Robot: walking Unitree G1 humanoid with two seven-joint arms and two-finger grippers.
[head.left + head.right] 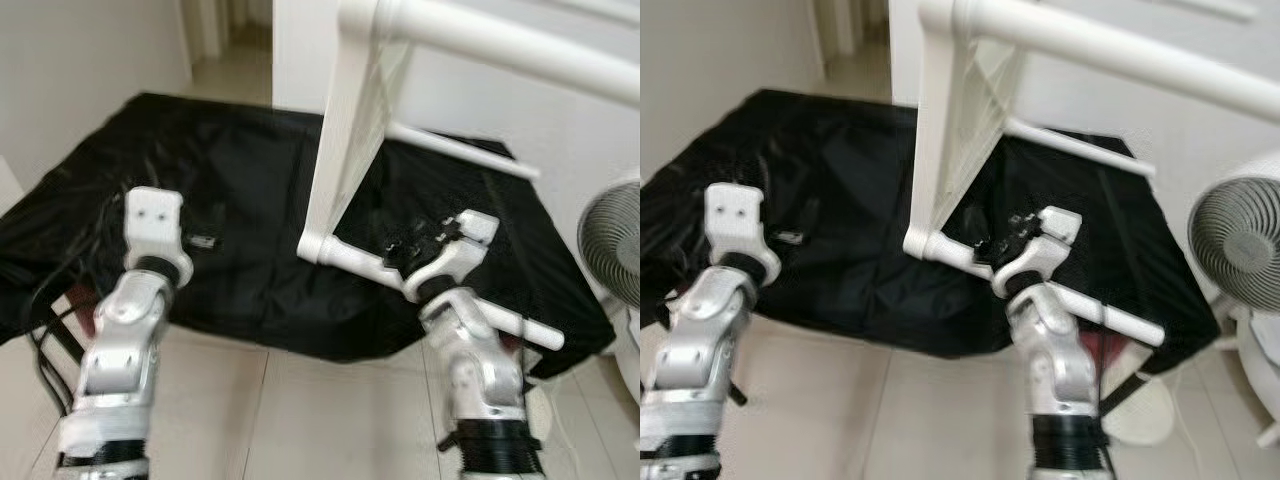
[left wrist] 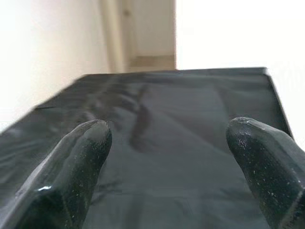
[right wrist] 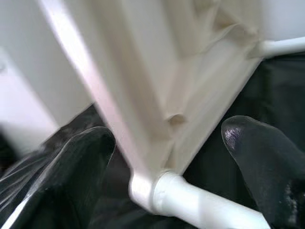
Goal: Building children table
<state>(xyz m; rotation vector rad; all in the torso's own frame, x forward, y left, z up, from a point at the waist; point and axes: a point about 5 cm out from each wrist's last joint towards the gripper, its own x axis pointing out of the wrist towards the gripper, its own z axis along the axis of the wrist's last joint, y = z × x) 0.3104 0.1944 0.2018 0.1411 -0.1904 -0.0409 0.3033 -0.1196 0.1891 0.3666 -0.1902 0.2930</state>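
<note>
White table (image 1: 345,150) tipped on black sheet (image 1: 230,180), legs seemingly fitted; right gripper (image 3: 167,143) spread above leg (image 1: 375,268), left gripper (image 2: 169,157) spread, idle.

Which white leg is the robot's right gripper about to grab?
Find the black plastic sheet on a table, where the white plastic table top stands on edge. The leg juts from its bottom corner toward the open right gripper, unlike the farther leg behind.

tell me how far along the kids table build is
Done: the white plastic table top stands on its edge on the black sheet, with white tube legs already plugged into its corners. In hand: the right tool is open near the lower corner joint. The left tool hovers open over the sheet. Left: I cannot tell which legs remain.
</note>
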